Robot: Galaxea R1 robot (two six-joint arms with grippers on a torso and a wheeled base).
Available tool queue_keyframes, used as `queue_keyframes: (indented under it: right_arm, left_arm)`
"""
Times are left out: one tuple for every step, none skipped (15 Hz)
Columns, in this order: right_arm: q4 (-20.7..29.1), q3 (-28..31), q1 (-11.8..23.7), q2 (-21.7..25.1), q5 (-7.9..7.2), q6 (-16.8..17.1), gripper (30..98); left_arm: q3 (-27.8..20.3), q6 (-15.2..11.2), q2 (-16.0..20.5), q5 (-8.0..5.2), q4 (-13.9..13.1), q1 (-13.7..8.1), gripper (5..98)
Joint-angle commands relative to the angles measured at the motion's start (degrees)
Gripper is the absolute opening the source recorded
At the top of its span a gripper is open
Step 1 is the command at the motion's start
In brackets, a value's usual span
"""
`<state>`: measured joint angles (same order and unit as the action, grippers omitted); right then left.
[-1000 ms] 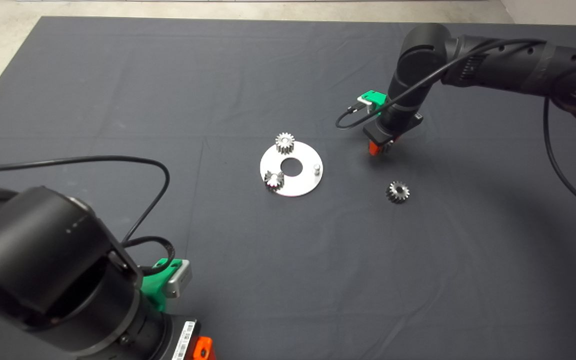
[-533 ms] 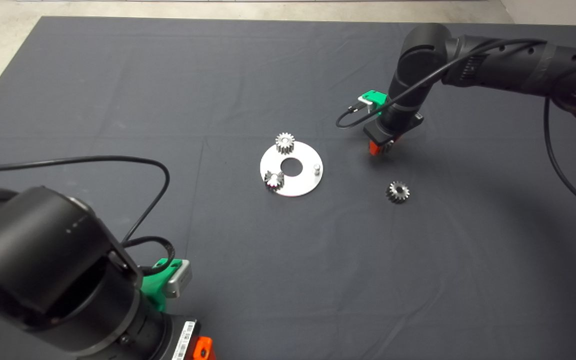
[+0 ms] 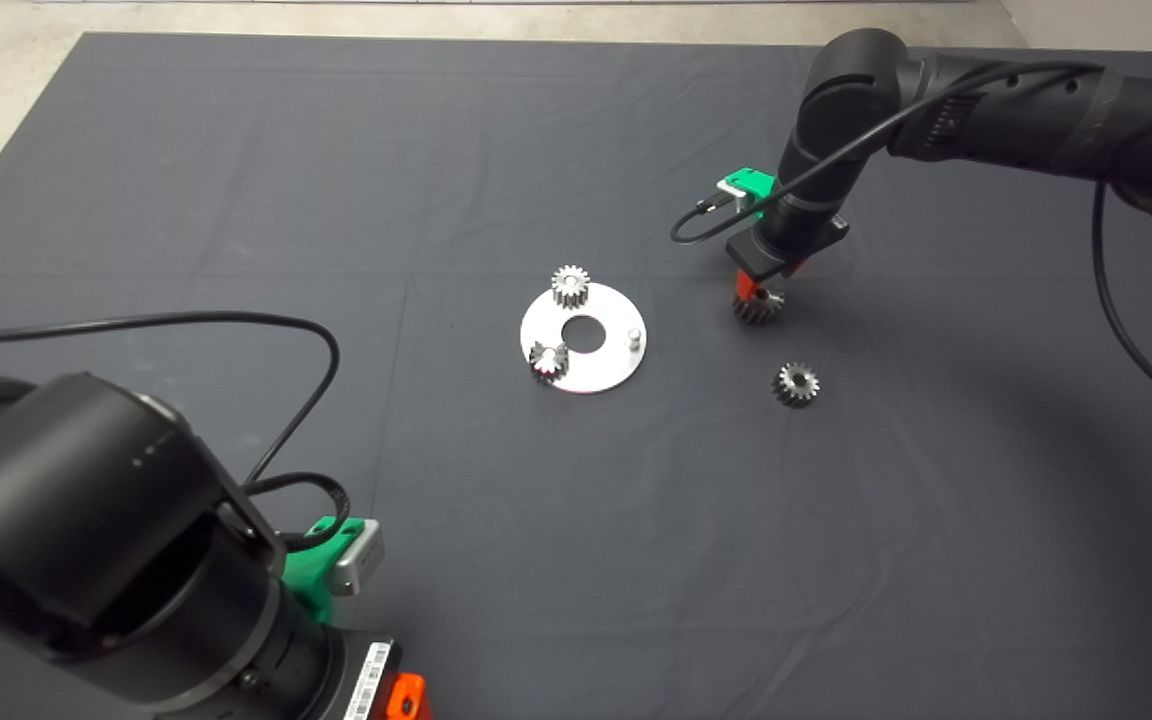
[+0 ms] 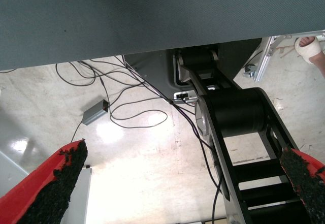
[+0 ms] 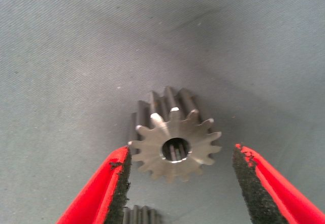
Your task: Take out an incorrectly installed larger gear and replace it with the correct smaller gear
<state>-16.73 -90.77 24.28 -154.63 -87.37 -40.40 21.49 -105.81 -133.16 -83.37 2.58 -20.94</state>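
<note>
Larger gear [image 5: 173,138] lies on the mat [image 3: 536,520] between the right tool's [image 5: 177,183] spread, untouching fingers [image 5: 119,186]

Four gears are showing: two [image 3: 570,286] [image 3: 546,360] sitting on one round plate [image 3: 604,372], two [image 3: 758,306] [image 3: 796,384] lying on the mat [image 3: 236,200].

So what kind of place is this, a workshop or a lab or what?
Probably a robotics lab bench set up for gear assembly practice. A dark grey cloth mat covers the table, a round silver metal plate carries small steel gears, and loose black cables trail over the pale concrete floor.
</note>
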Motion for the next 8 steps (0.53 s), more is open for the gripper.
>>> queue_keyframes:
  right_arm:
    - [2.4, 1.0, 1.7, 0.0, -1.75, -0.5, 57.3]
    - [5.2, 1.8, 2.4, 0.0, -2.19, -0.3, 58.3]
    - [8.2, 3.4, 4.4, 0.2, -2.28, -0.2, 58.3]
    - [10.5, 5.2, 6.3, 0.4, -2.5, -0.2, 60.2]
    - [13.4, 6.0, 8.3, 0.9, -3.14, -0.2, 62.9]
    - [16.0, 6.7, 9.6, 1.0, -3.85, -0.2, 62.9]
    - [17.3, 8.3, 10.3, 1.4, -4.3, -0.2, 64.0]
    - [17.9, 9.6, 10.5, 2.1, -5.05, -0.4, 67.1]
  left_arm:
    - [-0.9, -0.4, 0.0, 0.23, -1.2, -0.6, 98.2]
    - [-0.8, -0.4, 0.0, 0.23, -1.2, -0.6, 98.2]
    - [-0.9, -0.5, 0.0, 0.23, -1.2, -0.6, 98.2]
    - [-0.9, -0.5, 0.1, 0.23, -1.2, -0.6, 98.2]
    - [-0.9, -0.5, 0.1, 0.23, -1.2, -0.6, 98.2]
    - [-0.9, -0.5, 0.1, 0.23, -1.2, -0.6, 98.2]
    - [-0.8, -0.5, 0.1, 0.23, -1.2, -0.6, 98.2]
    - [-0.9, -0.5, 0.1, 0.23, -1.2, -0.6, 98.2]
